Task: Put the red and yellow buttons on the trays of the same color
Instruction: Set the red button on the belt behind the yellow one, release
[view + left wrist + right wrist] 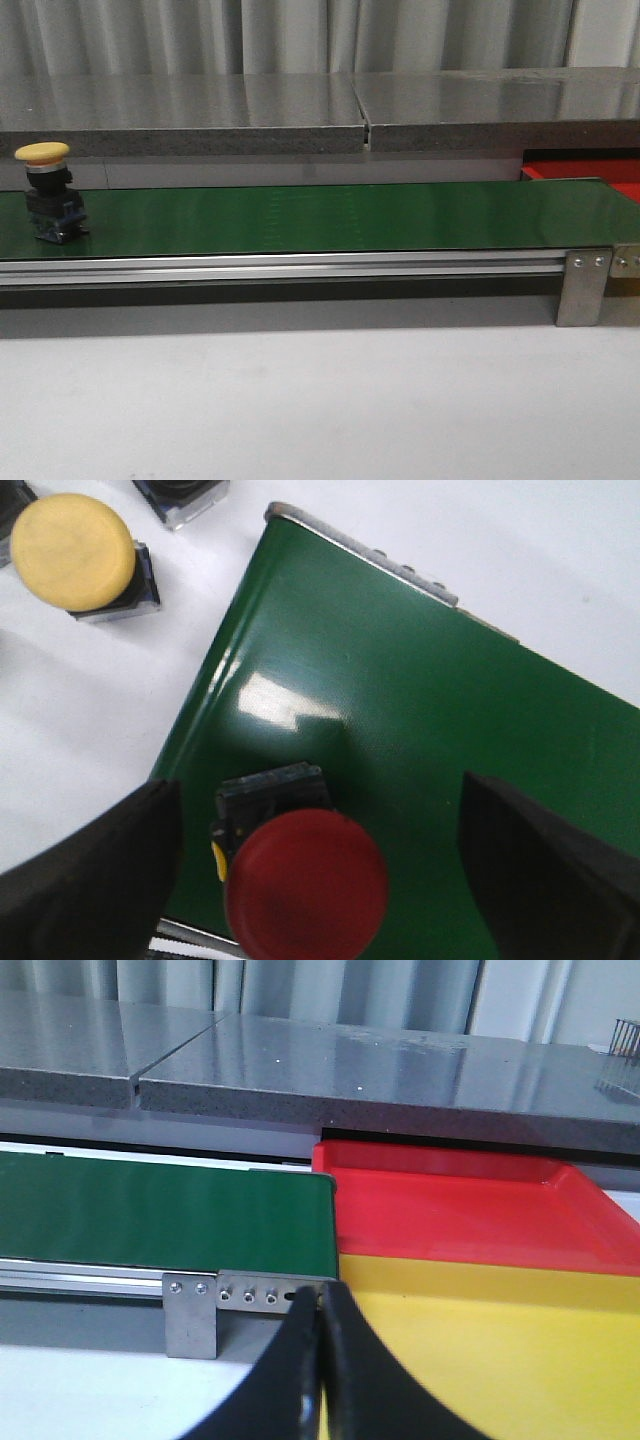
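A red button (305, 885) is sitting upright on the green belt (420, 720), near the belt's end and between the two dark fingers (95, 880) of the left gripper (320, 880), which is standing wide apart around it without touching it. A yellow button (50, 190) is standing on the same belt toward its left end in the front view, and another yellow button (75, 550) is resting on the white table (90, 710) just off the belt's edge, beside a further dark button base. Past the belt's far right end, the red tray (470, 1205) is lying directly against the yellow tray (500, 1350). The right gripper (322, 1360) is hanging before the trays with its fingers pressed together, gripping nothing.
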